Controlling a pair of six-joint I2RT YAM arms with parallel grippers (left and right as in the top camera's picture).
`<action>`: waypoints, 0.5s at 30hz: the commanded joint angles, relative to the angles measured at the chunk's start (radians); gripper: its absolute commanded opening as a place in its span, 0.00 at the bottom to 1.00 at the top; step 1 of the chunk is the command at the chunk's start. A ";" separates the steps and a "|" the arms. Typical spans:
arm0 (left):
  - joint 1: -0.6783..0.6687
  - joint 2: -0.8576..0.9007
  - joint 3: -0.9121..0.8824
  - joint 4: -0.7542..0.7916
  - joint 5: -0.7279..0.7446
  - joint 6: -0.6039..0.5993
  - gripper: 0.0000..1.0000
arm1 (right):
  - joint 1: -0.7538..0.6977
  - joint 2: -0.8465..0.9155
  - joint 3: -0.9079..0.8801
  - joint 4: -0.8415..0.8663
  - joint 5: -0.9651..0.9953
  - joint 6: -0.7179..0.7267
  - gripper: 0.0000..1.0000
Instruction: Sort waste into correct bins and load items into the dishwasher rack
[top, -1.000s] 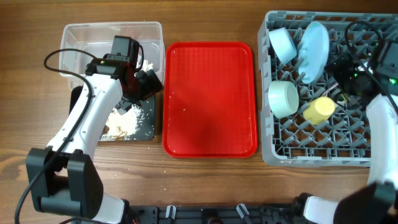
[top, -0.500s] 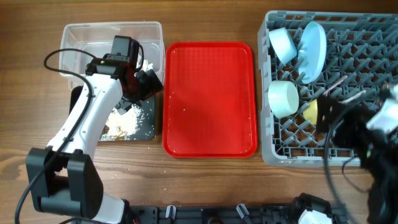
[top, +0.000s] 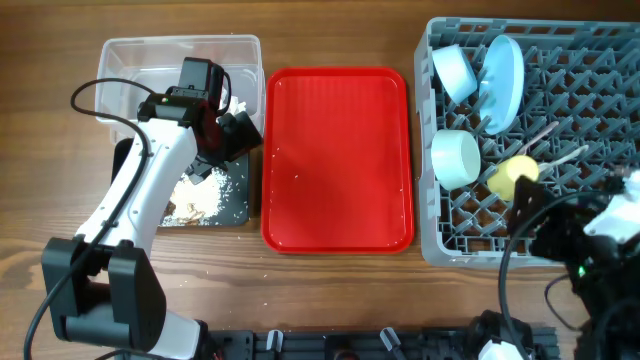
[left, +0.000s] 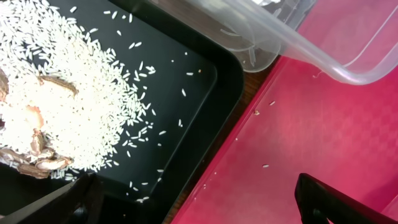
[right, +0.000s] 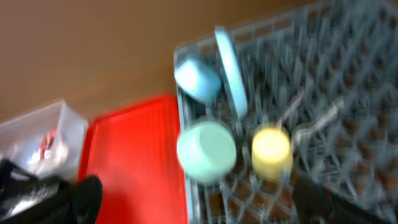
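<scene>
The grey dishwasher rack (top: 590, 60) holds the pale blue plate (top: 503, 82) on edge, two blue-green bowls (top: 455, 70) (top: 455, 158), the yellow cup (top: 513, 176) and white utensils (top: 560, 155). My right gripper (top: 535, 215) is open and empty at the rack's front edge; its blurred wrist view (right: 199, 199) shows a bowl (right: 206, 149) and the cup (right: 272, 149). My left gripper (left: 199, 208) is open and empty over the right rim of the black tray (left: 205, 93), which holds rice (left: 74, 106) and brown scraps (left: 37, 158). The clear tub (top: 130, 60) holds a red-and-white wrapper (right: 46, 144), mostly hidden overhead by the left arm.
The flat red serving tray (top: 338, 160) lies between the bins and the rack, with a few rice grains (left: 265, 165) on it. A few crumbs lie on the wooden table (top: 250, 285) in front of the black tray.
My right arm has pulled back from over the rack's right side to its front edge. The utensils now show in the rack. The left arm has not moved.
</scene>
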 joint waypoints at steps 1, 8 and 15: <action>0.003 0.013 -0.002 -0.001 0.008 -0.013 1.00 | 0.095 -0.103 -0.171 0.219 0.010 -0.050 1.00; 0.003 0.013 -0.002 -0.001 0.008 -0.013 1.00 | 0.207 -0.343 -0.587 0.676 0.016 -0.070 1.00; 0.003 0.013 -0.002 -0.001 0.008 -0.013 1.00 | 0.302 -0.494 -0.928 1.020 0.121 -0.069 1.00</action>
